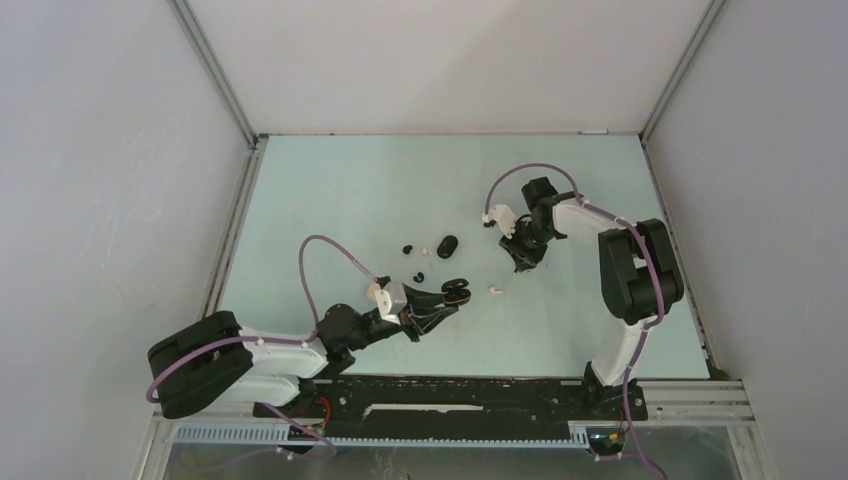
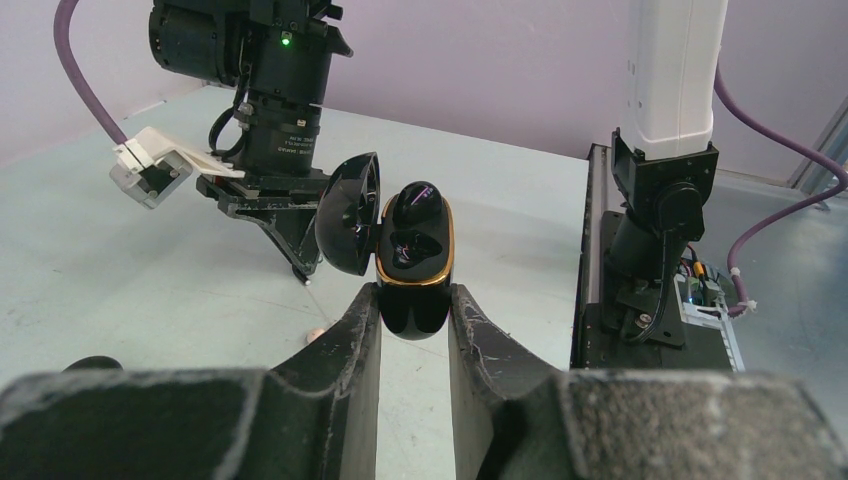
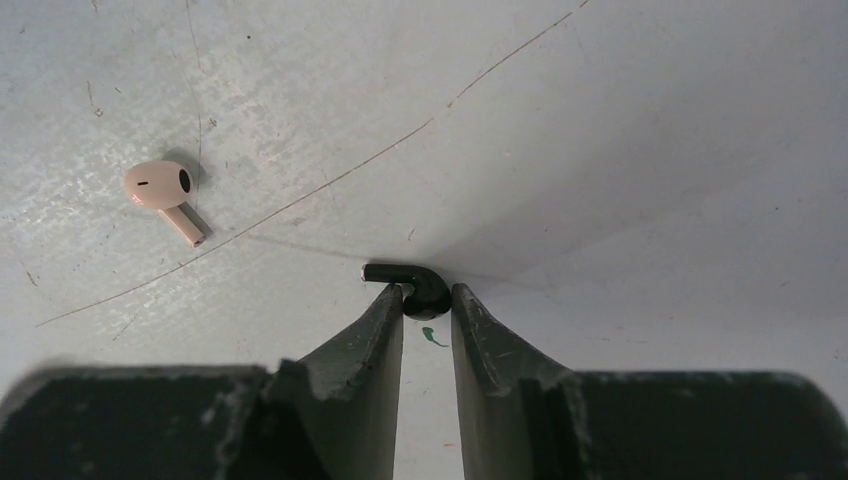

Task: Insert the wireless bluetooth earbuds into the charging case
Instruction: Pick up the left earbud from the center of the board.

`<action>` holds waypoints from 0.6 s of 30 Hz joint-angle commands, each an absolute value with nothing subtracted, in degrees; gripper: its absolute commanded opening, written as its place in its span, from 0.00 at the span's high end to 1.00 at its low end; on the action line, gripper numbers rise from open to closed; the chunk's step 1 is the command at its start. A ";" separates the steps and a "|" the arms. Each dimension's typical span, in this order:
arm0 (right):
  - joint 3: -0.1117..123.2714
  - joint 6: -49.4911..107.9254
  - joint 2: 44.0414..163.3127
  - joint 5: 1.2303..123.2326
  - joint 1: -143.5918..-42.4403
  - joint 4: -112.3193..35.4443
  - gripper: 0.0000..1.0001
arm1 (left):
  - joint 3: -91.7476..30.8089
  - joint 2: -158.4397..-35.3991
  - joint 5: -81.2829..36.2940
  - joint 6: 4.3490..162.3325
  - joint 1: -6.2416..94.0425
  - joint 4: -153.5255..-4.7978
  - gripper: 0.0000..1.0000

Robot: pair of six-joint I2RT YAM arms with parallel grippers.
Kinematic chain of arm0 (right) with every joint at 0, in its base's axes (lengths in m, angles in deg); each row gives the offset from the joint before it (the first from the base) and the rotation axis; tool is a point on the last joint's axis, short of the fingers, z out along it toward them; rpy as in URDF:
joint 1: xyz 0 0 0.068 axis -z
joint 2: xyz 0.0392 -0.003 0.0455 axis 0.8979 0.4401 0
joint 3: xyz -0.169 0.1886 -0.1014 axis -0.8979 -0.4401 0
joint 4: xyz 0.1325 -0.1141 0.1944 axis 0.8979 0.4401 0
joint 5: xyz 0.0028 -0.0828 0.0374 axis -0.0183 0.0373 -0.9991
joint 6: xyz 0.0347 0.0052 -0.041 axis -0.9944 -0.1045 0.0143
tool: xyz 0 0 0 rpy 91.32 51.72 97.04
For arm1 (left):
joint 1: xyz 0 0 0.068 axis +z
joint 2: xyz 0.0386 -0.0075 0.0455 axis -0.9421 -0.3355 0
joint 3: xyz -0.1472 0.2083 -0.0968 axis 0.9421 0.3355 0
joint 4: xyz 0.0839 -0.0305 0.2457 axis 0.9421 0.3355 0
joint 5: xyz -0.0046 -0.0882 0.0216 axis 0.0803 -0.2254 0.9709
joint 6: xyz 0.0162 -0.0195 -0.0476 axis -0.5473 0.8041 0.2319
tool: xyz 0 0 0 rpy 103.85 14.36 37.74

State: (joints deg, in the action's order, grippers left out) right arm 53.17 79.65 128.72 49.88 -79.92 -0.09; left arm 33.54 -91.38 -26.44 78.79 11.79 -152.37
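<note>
Holding, left gripper [image 2: 413,305]: its two fingers are clamped on the lower body of the open charging case [image 2: 413,270], which it keeps raised above the table [image 2: 120,280].
Case state: the lid [image 2: 348,215] is swung open to the side; one dark bud [image 2: 417,205] seems to sit already in the upper well, and the lower well looks free, though it is too dark to be sure.
Right gripper [image 3: 425,300]: the tips are down on the table and closed on the black earbud [image 3: 412,283], pinching its round head; the stem sticks out sideways.
Other earbuds: a whitish earbud [image 3: 158,187] lies near on the table, apart from the fingers; more buds and a second case [image 1: 448,245] lie between the arms.
Risk, slip: the pinch is only at the very tips and on a small rounded part, so I think the bud may squirt out or rotate when it is lifted.
Risk, orientation: with the stem pointing sideways, it may arrive at the well wrongly turned and not seat.
Risk, case: a push from above could tilt the case in the left fingers, or knock the lid.
Risk, table: tips that press on the surface may drag at the lift.
</note>
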 commanded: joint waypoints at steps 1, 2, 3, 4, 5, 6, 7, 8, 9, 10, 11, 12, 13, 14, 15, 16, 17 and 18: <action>54.04 80.33 130.33 48.44 -80.26 1.44 0.78 | 32.47 -91.21 -26.85 77.92 11.43 -153.56 1.00; 54.03 80.33 130.31 48.38 -80.28 1.52 0.81 | 32.40 -91.25 -26.88 77.91 11.43 -153.60 1.00; 54.03 80.22 130.26 48.41 -80.28 1.59 0.83 | 32.41 -91.22 -26.87 77.98 11.43 -153.51 1.00; 54.06 79.86 130.17 48.47 -80.31 1.65 0.85 | 32.40 -91.31 -26.89 77.94 11.43 -153.46 1.00; 54.06 79.33 129.93 48.51 -80.27 1.73 0.86 | 32.46 -91.30 -26.89 77.97 11.43 -153.51 1.00; 54.03 78.71 129.34 48.70 -80.27 1.93 0.87 | 32.40 -91.36 -26.75 77.96 11.43 -153.51 1.00; 54.06 77.82 128.16 48.99 -80.32 1.86 0.89 | 32.39 -91.26 -26.67 78.02 11.43 -153.44 1.00; 54.06 77.15 126.91 49.35 -80.32 1.85 0.91 | 32.47 -91.22 -26.70 78.07 11.41 -153.50 1.00; 53.98 76.79 125.23 49.80 -80.34 2.10 0.92 | 32.47 -91.28 -26.71 78.08 11.42 -153.45 1.00; 54.05 76.81 123.35 50.32 -80.57 2.36 0.95 | 32.43 -91.36 -26.83 78.13 11.43 -153.47 1.00; 54.06 76.81 121.38 51.22 -80.85 2.51 0.99 | 32.28 -91.61 -27.11 78.25 11.43 -153.50 1.00; 54.06 77.01 119.21 52.17 -81.21 2.79 1.00 | 32.14 -91.83 -27.33 78.41 11.43 -153.46 1.00; 54.04 77.37 117.08 53.04 -81.68 3.11 1.00 | 31.96 -92.01 -27.59 78.58 11.43 -153.45 1.00; 54.00 77.89 114.93 53.73 -82.21 3.51 1.00 | 31.84 -92.20 -27.74 78.78 11.43 -153.49 1.00; 54.05 78.32 112.79 54.31 -82.72 3.86 1.00 | 31.71 -92.38 -27.93 78.84 11.43 -153.50 1.00; 54.06 78.65 110.71 54.92 -83.21 4.28 1.00 | 31.66 -92.48 -28.07 78.87 11.43 -153.45 1.00; 54.05 79.03 108.64 55.50 -83.90 4.62 1.00 | 31.60 -92.63 -28.01 78.88 11.43 -153.45 1.00; 54.05 79.45 106.04 56.37 -84.64 4.97 1.00 | 31.66 -92.62 -27.92 78.84 11.43 -153.44 1.00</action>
State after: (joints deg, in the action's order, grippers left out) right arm 53.12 78.10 115.63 53.34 -82.28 3.10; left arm 33.45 -92.21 -26.96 78.83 11.79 -152.32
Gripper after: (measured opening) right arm 0.214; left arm 0.276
